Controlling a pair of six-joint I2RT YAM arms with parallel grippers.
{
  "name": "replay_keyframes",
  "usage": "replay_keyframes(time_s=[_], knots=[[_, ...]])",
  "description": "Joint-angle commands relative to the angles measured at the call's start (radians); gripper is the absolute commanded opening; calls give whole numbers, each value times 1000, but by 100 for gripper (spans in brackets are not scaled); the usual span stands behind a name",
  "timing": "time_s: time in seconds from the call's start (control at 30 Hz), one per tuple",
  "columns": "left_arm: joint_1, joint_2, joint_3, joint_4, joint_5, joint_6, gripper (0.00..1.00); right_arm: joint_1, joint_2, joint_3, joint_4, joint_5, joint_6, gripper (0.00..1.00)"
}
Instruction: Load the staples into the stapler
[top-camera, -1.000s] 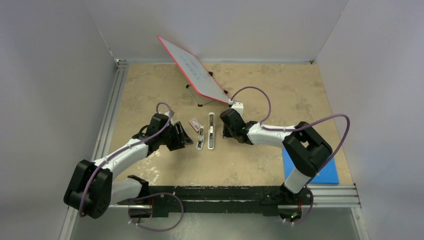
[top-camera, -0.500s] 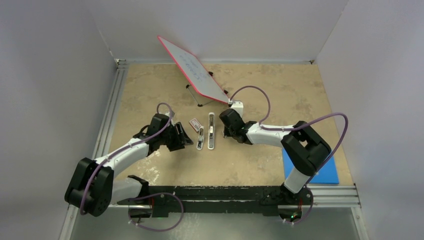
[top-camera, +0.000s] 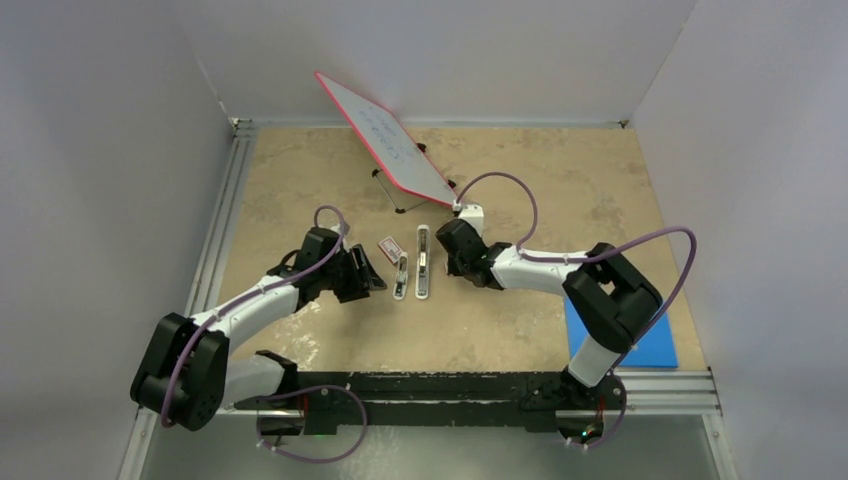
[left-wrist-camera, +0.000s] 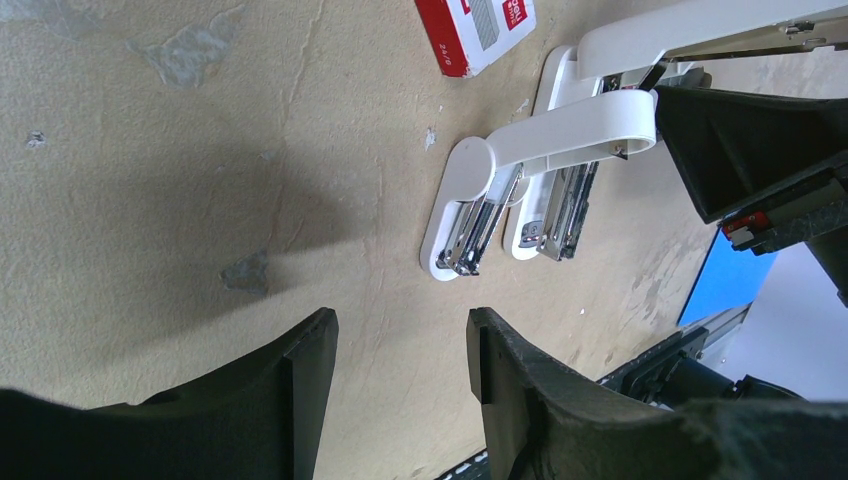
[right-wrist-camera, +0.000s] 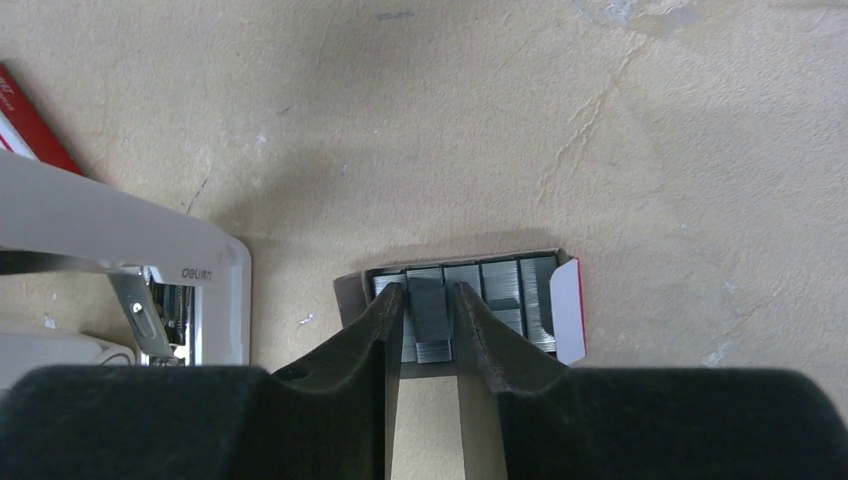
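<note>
Two arms in play, left arm (top-camera: 250, 305) and right arm (top-camera: 540, 270), and two grippers: left gripper (left-wrist-camera: 400, 335), right gripper (right-wrist-camera: 428, 295), two fingers apiece, four in all. Staplers, I count two: one stapler (top-camera: 400, 277) nearer the left jaws, another stapler (top-camera: 422, 262) nearer the right jaws. One red box (left-wrist-camera: 475, 30) out ahead of the left jaws. One open tray (right-wrist-camera: 565, 310) at the right jaws, five rows of staples (right-wrist-camera: 500, 290) in it, one row between those jaws. One whiteboard (top-camera: 385, 140). One blue pad (top-camera: 650, 345).
</note>
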Motion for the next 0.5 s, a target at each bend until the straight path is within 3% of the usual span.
replay_keyframes(time_s=[0.0, 0.47], knots=[[-3, -2, 13, 39, 2, 16, 50, 13, -14, 33, -34, -22, -12, 25], [-3, -9, 7, 40, 6, 14, 50, 13, -86, 36, -53, 37, 42, 16]])
